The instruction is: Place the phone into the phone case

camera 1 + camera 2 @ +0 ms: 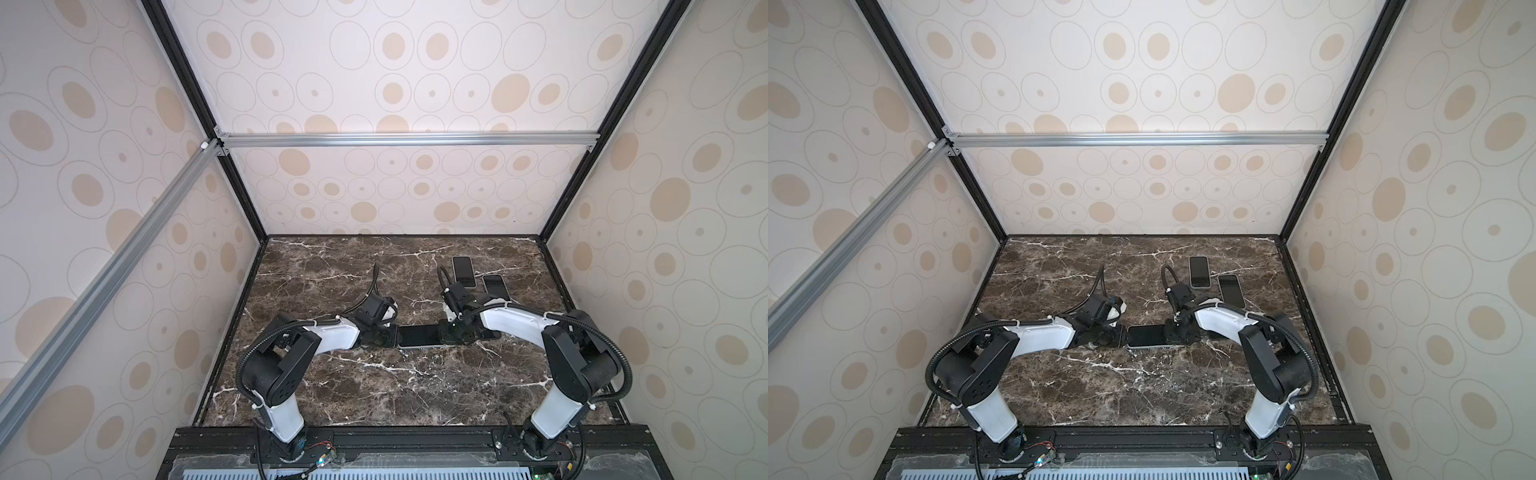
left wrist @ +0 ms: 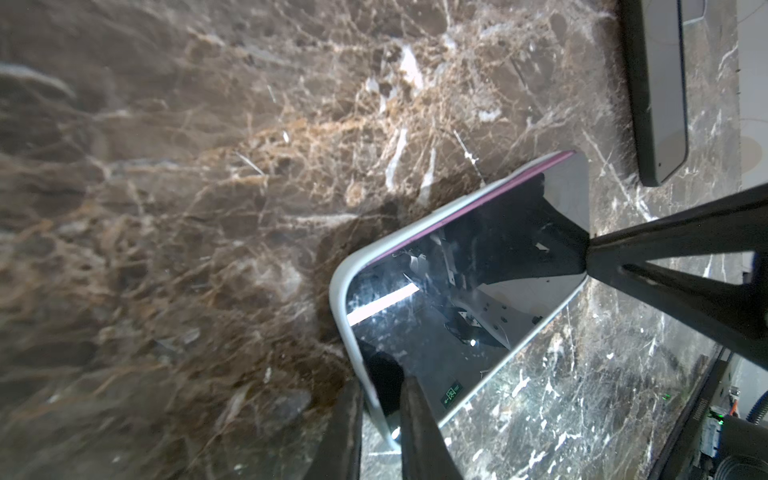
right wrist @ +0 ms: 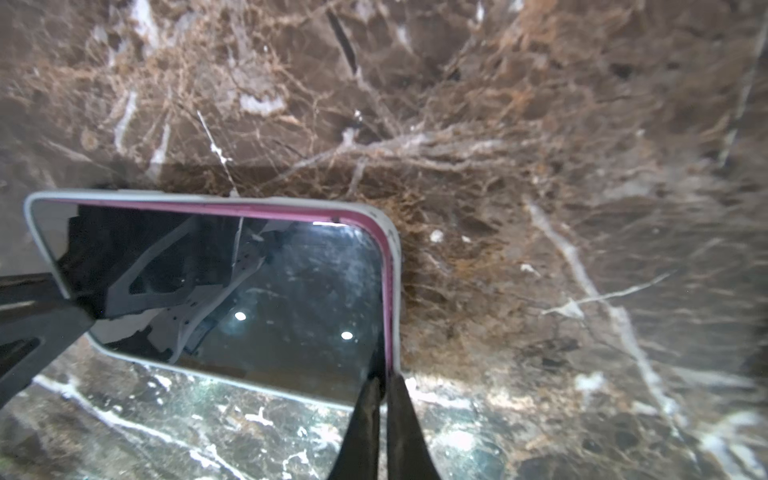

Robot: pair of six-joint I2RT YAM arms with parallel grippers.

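Pinching the white phone case (image 2: pixel 337 291) rim with my left gripper (image 2: pixel 380 392), I hold one short end. My right gripper (image 3: pixel 384 384) is squeezed tight, tips touching the other end. The phone (image 3: pixel 270 299) sits in the case on the table (image 1: pixel 374 386), pink edge showing.

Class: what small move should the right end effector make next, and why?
The right end effector, shut, should probably press down at its corner: the phone shows a pink edge inside the phone case rim, suggesting it isn't seated; the left end effector clamps the opposite end.
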